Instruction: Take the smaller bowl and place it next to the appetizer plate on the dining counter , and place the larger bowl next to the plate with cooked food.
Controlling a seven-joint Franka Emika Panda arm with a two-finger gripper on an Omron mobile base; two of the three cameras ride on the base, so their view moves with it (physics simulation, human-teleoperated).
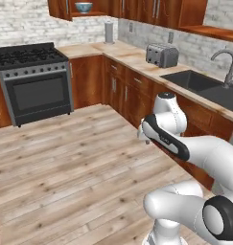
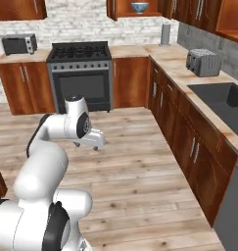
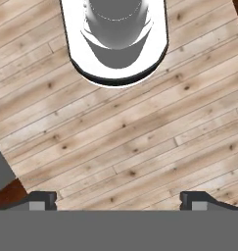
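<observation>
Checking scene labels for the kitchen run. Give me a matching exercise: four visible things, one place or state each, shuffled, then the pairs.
Things:
1. toaster
2. bowl with blue-teal pattern
3. sink
4. gripper

Places or states:
A. open, above the wood floor
B. set into the counter under the curved faucet
C. in an open upper cabinet shelf
D. on the counter beside the sink

Pairs: 1-D, 2-C, 3-B, 4-A

No legible text, labels, brands, numbers or signs anywhere in view.
</observation>
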